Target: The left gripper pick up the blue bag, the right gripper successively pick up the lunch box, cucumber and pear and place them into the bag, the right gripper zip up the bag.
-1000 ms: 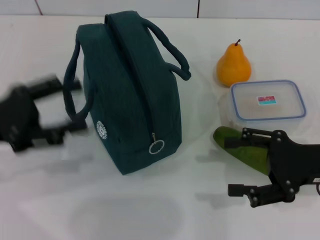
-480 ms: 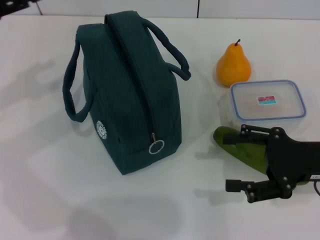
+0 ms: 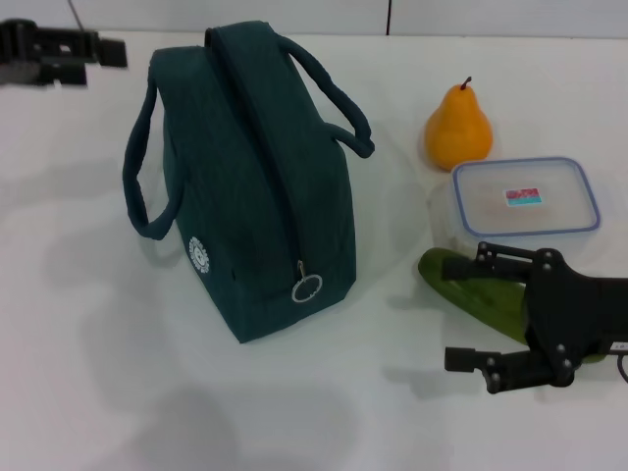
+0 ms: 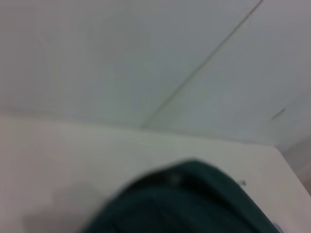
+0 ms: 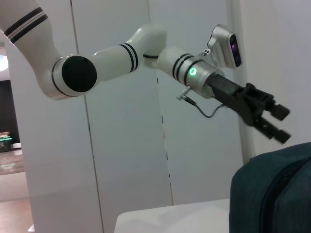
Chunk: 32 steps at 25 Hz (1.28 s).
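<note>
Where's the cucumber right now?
In the head view, the cucumber lies on the table's right side, just in front of the lunch box, partly hidden under the right gripper.

My head camera looks forward and down on the bench [image 3: 118, 392] from fairly high, taking in the blue bag [image 3: 260, 186] at centre and both hands at the edges. My left wrist camera sits close above the bag [image 4: 194, 204], facing a pale wall, with only the bag's top showing. My right wrist camera sits low by the bench, looking level across it at the bag's end [image 5: 274, 194] and the left hand [image 5: 274, 121] raised beyond. All three views share the bag.
</note>
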Motion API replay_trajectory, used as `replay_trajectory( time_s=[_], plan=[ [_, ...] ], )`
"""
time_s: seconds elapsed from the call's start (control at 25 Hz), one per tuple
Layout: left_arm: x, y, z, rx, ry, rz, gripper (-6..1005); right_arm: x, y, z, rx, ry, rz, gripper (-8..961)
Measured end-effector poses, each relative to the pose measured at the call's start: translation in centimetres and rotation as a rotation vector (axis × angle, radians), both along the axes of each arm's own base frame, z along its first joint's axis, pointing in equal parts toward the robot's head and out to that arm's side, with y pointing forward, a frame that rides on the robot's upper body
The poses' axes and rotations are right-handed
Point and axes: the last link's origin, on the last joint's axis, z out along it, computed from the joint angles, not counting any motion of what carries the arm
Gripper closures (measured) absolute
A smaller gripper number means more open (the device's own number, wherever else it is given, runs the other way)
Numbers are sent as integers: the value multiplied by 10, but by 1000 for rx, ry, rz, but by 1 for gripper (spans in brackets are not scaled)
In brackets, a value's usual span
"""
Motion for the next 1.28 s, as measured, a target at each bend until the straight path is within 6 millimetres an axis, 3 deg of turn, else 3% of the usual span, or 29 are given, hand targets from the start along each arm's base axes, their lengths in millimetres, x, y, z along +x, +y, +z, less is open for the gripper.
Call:
replay_trajectory(
  time_s=[0.2, 0.64, 1.2, 1.28],
  plan=[
    [17, -5, -8, -110, -4, 125, 154, 0, 0, 0, 4, 5, -4, 84],
    [30, 0, -38, -187, 5, 147, 159, 0, 1, 1, 9, 8, -6, 83],
    [23, 12, -58, -157, 102, 145, 167, 3, -1, 1, 11, 11, -18, 84],
    [24, 11, -63, -163, 106, 116, 206, 3, -2, 2, 13, 12, -21, 83]
  ],
)
